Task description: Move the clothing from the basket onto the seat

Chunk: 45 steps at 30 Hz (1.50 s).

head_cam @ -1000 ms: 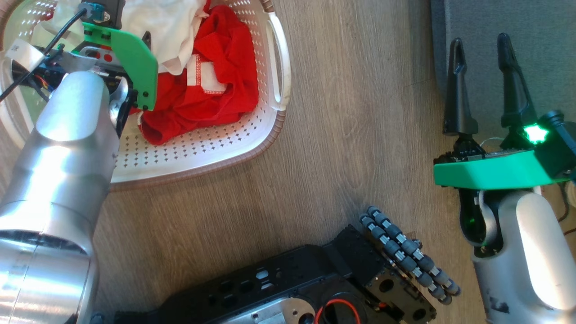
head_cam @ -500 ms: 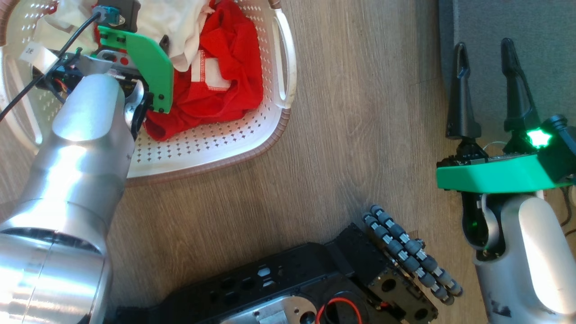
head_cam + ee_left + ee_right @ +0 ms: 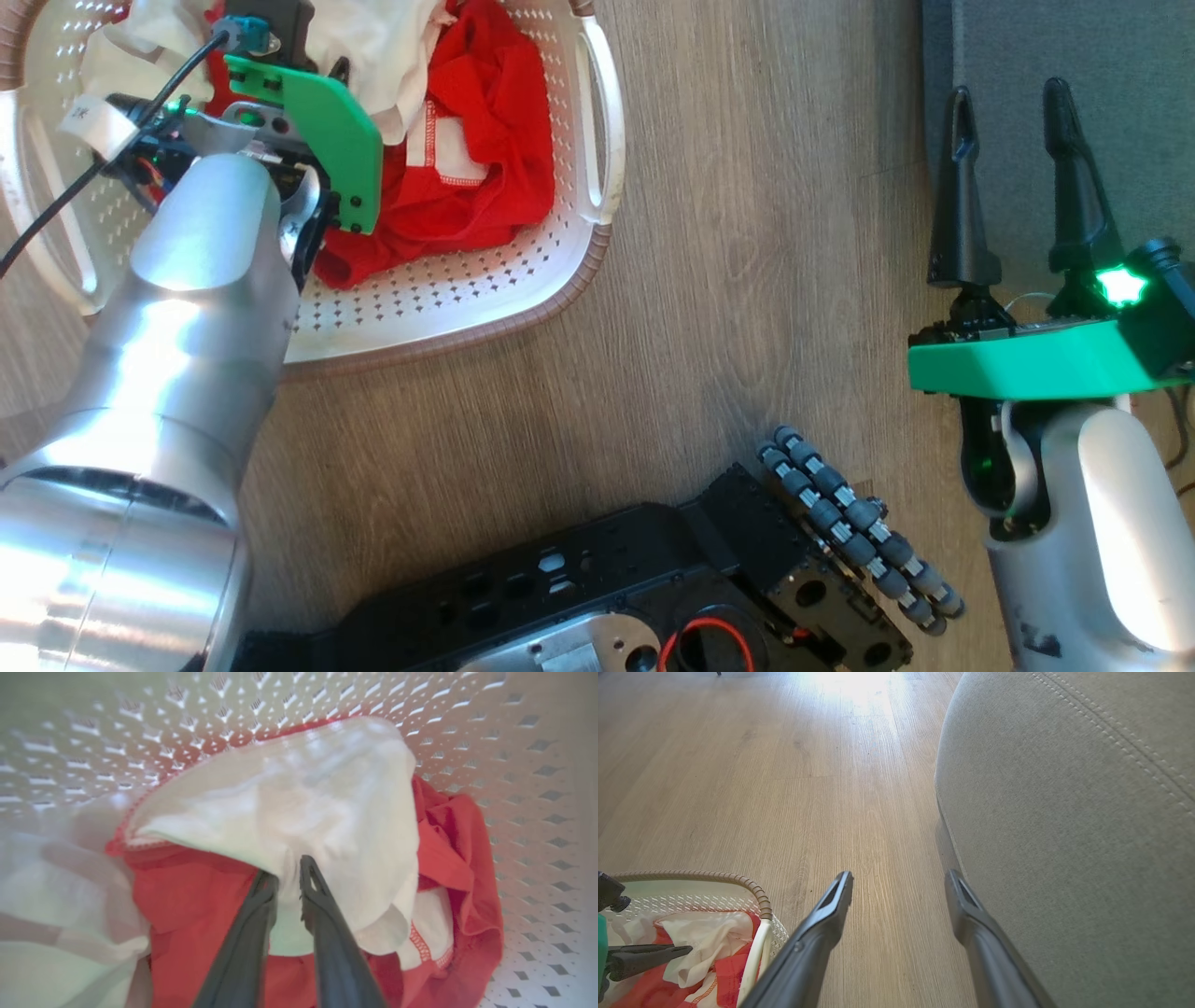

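Note:
The cream perforated basket (image 3: 523, 308) stands on the floor at the upper left, with the clothing heaped inside. A red garment with white parts (image 3: 485, 187) lies against its right wall, and its white fabric (image 3: 303, 798) bulges over more red cloth (image 3: 196, 914). My left gripper (image 3: 288, 870) is down in the basket, shut on a fold of that white fabric. My right gripper (image 3: 1009, 93) hangs open and empty at the right, fingers over the edge of the grey seat (image 3: 1074, 37). The seat's rounded corner and stitching (image 3: 1064, 835) stand just right of that gripper (image 3: 899, 877).
Wooden floor (image 3: 747, 280) stretches between basket and seat. My black base (image 3: 653, 579) with its roller wheel (image 3: 859, 532) lies at the bottom centre. The basket's woven rim (image 3: 738, 879) shows at the lower left in the right wrist view.
The head view has shifted slightly, so everything sits a little further right. My left wrist has edged a little toward the red heap inside the basket. The right arm has not moved.

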{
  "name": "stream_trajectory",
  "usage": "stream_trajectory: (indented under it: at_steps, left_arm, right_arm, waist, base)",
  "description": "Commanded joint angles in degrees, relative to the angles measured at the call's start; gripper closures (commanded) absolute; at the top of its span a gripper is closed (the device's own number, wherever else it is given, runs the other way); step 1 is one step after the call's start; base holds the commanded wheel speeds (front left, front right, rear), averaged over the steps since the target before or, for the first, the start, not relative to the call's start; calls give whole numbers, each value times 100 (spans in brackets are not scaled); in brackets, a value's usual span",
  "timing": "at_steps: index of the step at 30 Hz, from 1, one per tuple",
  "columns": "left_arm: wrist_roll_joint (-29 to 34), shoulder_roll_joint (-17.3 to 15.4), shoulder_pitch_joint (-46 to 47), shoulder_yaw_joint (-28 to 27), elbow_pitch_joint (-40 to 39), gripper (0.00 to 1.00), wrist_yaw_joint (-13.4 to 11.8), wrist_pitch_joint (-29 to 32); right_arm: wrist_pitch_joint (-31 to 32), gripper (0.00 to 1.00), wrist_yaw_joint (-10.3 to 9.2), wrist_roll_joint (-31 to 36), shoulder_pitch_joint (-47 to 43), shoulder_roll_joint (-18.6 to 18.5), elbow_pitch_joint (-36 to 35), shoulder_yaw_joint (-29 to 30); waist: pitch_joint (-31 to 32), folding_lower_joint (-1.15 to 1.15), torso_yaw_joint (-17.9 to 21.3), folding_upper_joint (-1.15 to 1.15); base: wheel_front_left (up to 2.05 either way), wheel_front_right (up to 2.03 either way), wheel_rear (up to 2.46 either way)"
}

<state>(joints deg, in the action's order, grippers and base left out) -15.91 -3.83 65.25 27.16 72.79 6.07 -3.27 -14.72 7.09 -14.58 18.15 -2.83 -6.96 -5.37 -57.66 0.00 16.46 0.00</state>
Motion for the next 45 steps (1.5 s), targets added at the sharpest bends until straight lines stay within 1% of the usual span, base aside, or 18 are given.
stream_trajectory:
  at_steps: [1,8,12,19,23,30,36,39,45]
  left_arm:
    - [-56,-6,-11,-16,-53,100,32,-104]
    - [-114,23,20,56,-44,100,71,-290]
    - [-146,26,-41,108,-40,100,94,-485]
    - [-395,50,-462,114,-169,100,131,-934]
    - [-569,9,-807,107,-403,100,138,-1096]
    - [-992,-101,-1561,117,-1442,100,140,-1168]
    - [-1106,-320,-2340,-36,-2565,100,120,-1171]
    - [-1116,-422,-2733,-116,-3074,100,16,-1172]
    - [-1205,-720,-3475,-307,-4053,100,-312,-1122]
  right_arm:
    - [-28,0,40,67,-314,-5,-156,-52]
    - [-28,0,40,86,-206,-5,-83,-106]
    - [-28,0,40,114,-154,-5,-16,-120]
    - [-28,0,40,270,-233,-16,135,-50]
    - [-28,0,40,320,-230,-85,220,-20]
    - [-28,0,40,316,-429,-339,376,63]
    - [-28,0,40,259,-739,-506,494,109]
    - [-28,0,40,227,-929,-541,559,119]
    - [-28,0,40,204,-1310,-649,651,179]
  waist:
    - [4,0,-6,0]
    - [53,0,-14,0]
    - [241,0,-79,0]
    - [910,0,-390,0]
    - [1430,0,-577,0]
    - [2400,0,-1011,0]
    - [3195,0,-1273,0]
    - [3590,0,-1349,0]
    - [4275,0,-1442,0]
  base:
    - [0,0,0]
    - [0,0,0]
    - [0,0,0]
    - [0,0,0]
    - [0,0,0]
    - [0,0,0]
    - [0,0,0]
    - [0,0,0]
    - [0,0,0]
